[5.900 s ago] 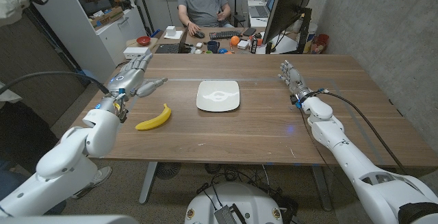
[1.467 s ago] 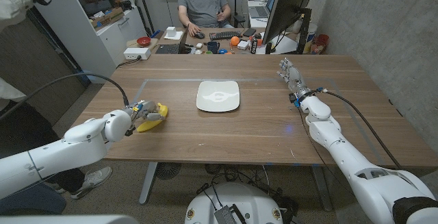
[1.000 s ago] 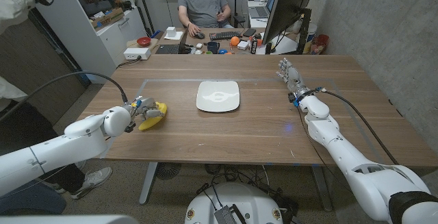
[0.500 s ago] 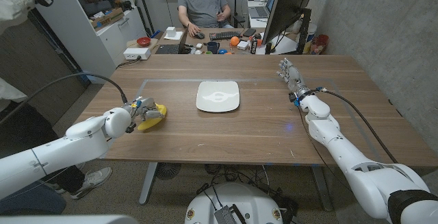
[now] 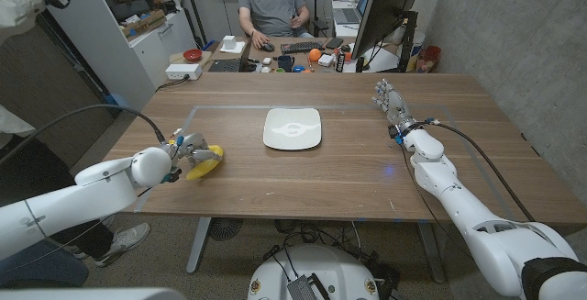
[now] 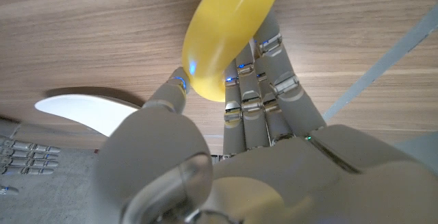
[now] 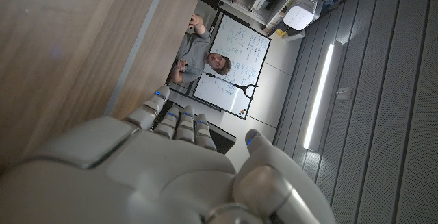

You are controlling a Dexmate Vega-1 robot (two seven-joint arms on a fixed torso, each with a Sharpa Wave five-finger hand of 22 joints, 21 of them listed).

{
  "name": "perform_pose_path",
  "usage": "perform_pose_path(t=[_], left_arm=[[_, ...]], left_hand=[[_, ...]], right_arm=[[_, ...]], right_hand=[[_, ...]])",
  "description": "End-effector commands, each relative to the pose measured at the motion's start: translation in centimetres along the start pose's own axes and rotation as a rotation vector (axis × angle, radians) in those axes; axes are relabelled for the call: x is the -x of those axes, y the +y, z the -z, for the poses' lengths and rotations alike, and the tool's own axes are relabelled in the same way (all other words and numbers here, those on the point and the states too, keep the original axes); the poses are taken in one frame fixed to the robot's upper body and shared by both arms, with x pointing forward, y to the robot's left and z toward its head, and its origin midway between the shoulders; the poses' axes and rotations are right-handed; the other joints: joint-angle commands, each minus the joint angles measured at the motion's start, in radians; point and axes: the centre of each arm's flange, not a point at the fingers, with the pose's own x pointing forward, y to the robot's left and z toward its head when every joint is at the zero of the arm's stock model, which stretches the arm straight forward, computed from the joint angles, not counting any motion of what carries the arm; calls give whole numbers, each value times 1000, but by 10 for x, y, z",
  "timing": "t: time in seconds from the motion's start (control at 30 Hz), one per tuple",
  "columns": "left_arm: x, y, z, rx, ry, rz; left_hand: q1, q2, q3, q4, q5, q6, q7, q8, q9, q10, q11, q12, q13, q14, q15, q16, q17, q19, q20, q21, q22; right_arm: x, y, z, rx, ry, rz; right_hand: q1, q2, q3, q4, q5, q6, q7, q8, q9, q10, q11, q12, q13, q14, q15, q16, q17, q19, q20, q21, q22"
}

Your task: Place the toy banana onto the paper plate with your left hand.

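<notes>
Yellow curved plastic toy banana [image 5: 204,159] is pinched between thumb and fingers of the left robot hand [image 5: 186,150], low over the wooden bench [image 5: 348,167], well apart from the white square paper plate [image 5: 293,127]; smooth skin, shallow hold, likely slip in transit.

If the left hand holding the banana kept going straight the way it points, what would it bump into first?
Probably the table top; the left hand with the toy banana points slantwise down toward it from close by, though depth is uncertain.
</notes>
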Motion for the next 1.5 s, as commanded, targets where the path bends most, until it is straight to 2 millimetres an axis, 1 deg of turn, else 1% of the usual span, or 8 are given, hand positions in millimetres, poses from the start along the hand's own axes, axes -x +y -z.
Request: perform_pose_path(t=[0.03,0.3,0.4,0.7,1.03,1.2,1.5], left_arm=[[15,17,-4,5,-26,-82],[26,30,-10,-20,-36,-116],[34,40,-13,-22,-44,-150],[45,58,-20,-33,-51,-212],[48,67,-24,-50,-48,-221],[50,75,-28,-52,-54,-290],[44,78,-37,-86,-58,-331]], left_hand=[[230,214,10,-1,7,15,2,8,4,99,-114,-4,0,705,-335,19,248,11,-18,13,1],[238,213,10,0,7,23,2,9,6,99,-116,-7,-2,705,-334,23,250,8,-18,18,1],[240,213,9,1,6,25,2,7,5,100,-120,-8,-3,704,-334,24,250,7,-19,21,1],[246,212,7,3,5,29,2,5,7,105,-121,-9,-4,708,-333,32,256,1,-20,27,0],[250,211,4,7,4,34,1,4,9,107,-131,-12,-6,705,-332,37,259,-3,-20,35,0],[251,211,2,11,4,36,1,2,11,108,-137,-14,-6,701,-331,38,260,-7,-21,39,-1],[251,211,-1,16,4,39,0,0,13,111,-153,-15,-6,698,-331,41,263,-14,-20,45,-2]], right_arm=[[2,1,-1,-7,1,1],[2,3,-2,-9,3,-1],[2,3,-1,-6,7,-5],[0,2,-1,-12,4,-4],[-3,1,-3,-6,0,-5],[-3,1,-2,-9,-5,-8],[-2,-2,-2,-9,-8,-4]], right_hand=[[8,12,0,-1,6,1,4,3,6,11,-1,-1,5,0,-7,2,2,6,-9,0,5],[9,12,0,-2,6,1,4,3,6,11,-1,-1,5,0,-7,2,2,6,-9,0,5],[9,12,0,-2,6,0,4,2,6,11,-1,-1,5,-1,-7,1,2,6,-9,0,5],[10,11,-1,-2,6,0,5,2,6,9,-1,-2,5,-2,-6,1,2,6,-9,-1,5],[10,10,-2,-2,6,0,5,2,6,9,0,-2,5,-1,-6,1,2,6,-10,-1,5],[10,10,-2,-2,6,0,6,2,6,9,0,-2,5,-1,-6,1,2,6,-9,-1,5],[10,10,-2,-2,6,0,7,3,6,10,0,-2,5,-1,-7,0,2,6,-9,-1,5]])
